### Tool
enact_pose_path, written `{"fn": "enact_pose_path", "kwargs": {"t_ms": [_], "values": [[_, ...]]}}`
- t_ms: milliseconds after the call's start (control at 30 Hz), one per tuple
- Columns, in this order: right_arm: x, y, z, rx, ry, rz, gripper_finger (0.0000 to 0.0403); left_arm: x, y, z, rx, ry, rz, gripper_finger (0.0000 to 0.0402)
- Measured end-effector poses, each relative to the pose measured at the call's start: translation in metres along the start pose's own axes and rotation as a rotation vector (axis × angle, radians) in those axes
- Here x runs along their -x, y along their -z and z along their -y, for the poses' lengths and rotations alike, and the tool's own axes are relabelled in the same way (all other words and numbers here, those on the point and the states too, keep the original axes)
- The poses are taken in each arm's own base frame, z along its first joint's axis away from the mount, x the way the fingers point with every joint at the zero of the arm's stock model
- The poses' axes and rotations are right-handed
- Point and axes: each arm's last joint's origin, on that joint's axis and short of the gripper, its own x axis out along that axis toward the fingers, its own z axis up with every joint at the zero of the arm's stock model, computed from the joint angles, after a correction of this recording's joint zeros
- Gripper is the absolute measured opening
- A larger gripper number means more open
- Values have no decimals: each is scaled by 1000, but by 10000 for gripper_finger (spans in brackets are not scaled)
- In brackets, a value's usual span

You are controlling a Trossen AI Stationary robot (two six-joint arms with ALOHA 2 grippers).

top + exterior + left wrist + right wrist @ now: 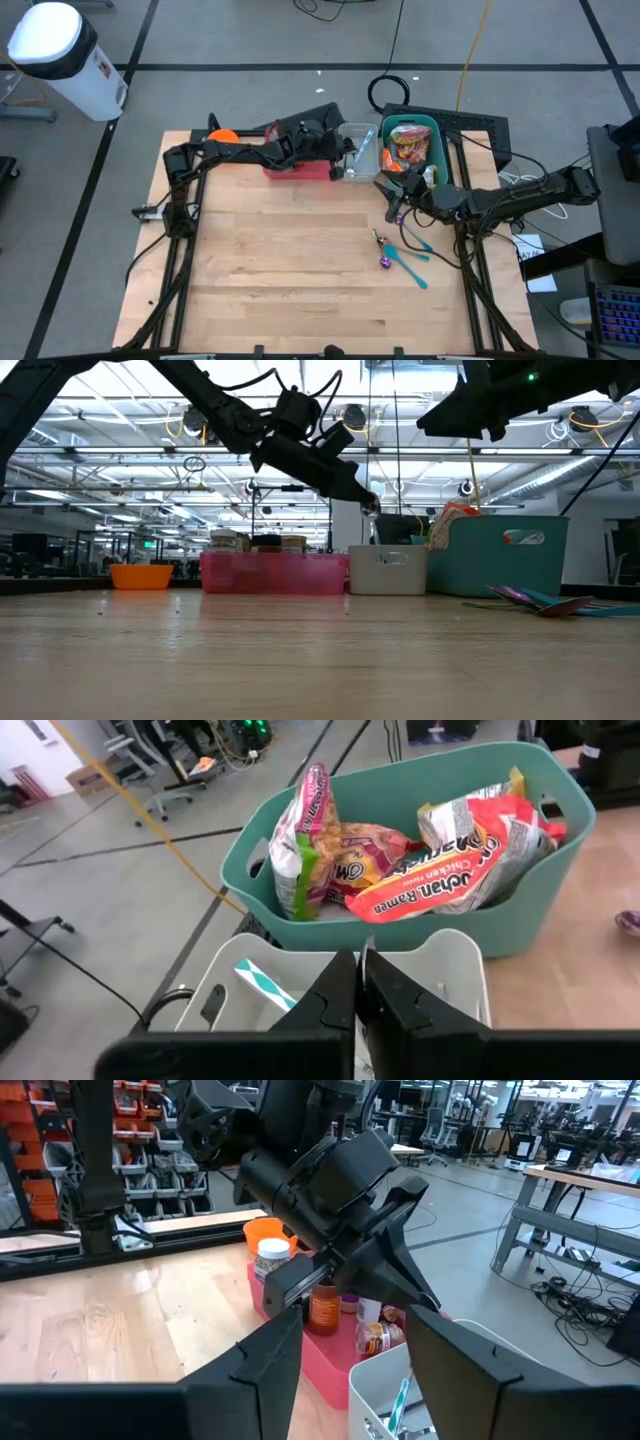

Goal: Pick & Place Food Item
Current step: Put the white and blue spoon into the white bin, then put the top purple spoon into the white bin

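High view: left hand (352, 150) (fingers closed on a thin silver utensil) hovers over clear bin (360, 170), beside ramen packets (408, 145).

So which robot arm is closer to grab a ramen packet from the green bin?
Probably the right: its open end effector sits beside the teal bin of ramen packets. The left end effector, shut, hangs over the white bin.

Pink bin (297, 168): from above I see only its near wall; the left arm covers the jars inside.
White bin (262, 982): my left wrist view loses its near part behind the left gripper (359, 982).
Teal basket (510, 554): in the low view its wall hides most of the packets.
Purple items (384, 250) on the table: too small for me to identify.
Right gripper (345, 1350): both fingertips are in view.
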Motion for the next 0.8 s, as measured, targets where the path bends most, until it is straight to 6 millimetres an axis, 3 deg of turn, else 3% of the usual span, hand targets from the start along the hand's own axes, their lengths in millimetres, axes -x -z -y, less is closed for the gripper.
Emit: {"fn": "enact_pose_path", "kwargs": {"t_ms": [600,800], "values": [[0,0,0,0,0,-1,169,-1,-2,7,-84,-50,-20,91],[0,0,0,0,0,-1,169,-1,-7,13,-155,-159,-52,151]]}}
